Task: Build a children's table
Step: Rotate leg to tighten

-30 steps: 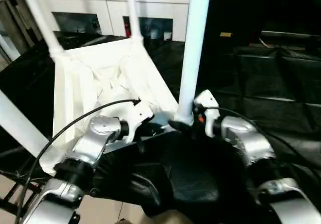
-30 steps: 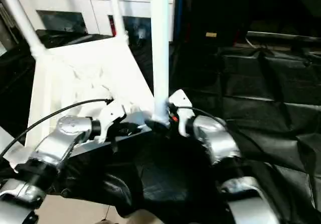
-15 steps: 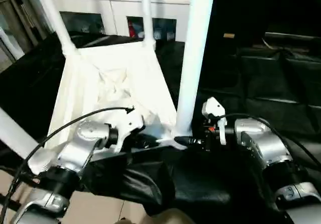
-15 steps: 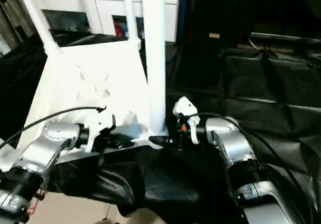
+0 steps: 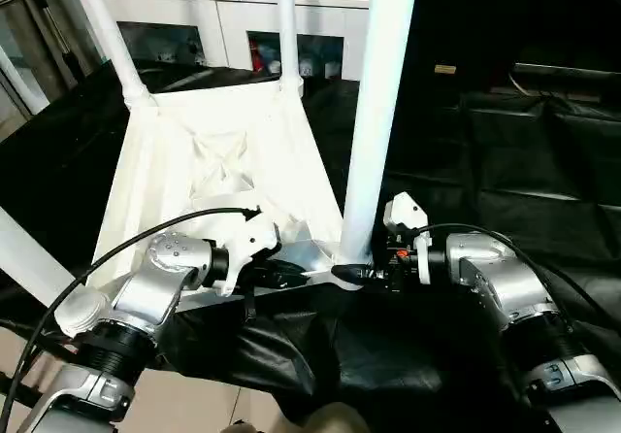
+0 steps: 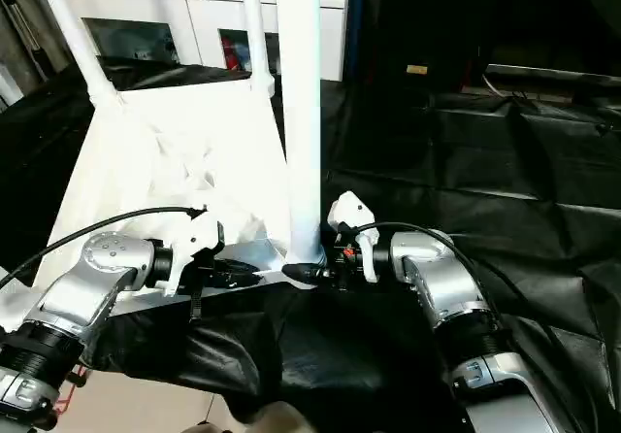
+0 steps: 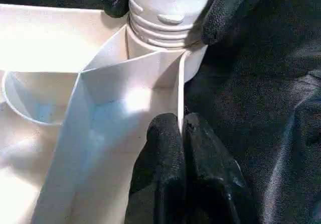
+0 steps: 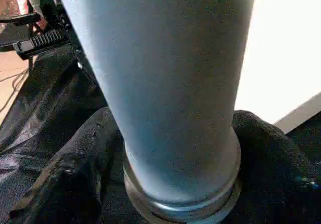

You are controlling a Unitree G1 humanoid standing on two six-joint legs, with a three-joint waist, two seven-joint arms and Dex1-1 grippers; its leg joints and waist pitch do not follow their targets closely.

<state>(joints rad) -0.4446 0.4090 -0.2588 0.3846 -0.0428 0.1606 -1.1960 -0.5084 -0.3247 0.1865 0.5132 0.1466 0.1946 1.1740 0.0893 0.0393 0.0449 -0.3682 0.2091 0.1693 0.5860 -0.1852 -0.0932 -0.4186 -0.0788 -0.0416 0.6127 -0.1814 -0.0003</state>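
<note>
On the black sheet (image 5: 505, 171) we see the upturned tabletop (image 5: 223, 171). Left gripper (image 7: 180, 133) jaws pinch its wall rib. Right gripper (image 5: 361, 274) jaws clasp the near leg (image 5: 374, 113) at its socket.

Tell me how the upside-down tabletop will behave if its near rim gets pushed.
The tabletop is ribbed underneath, so probably stiff. It looks like thin hollow plastic, likely light. Lying on wrinkled black sheeting with tall legs standing up, it may slide or tip rather than stay put.
</note>
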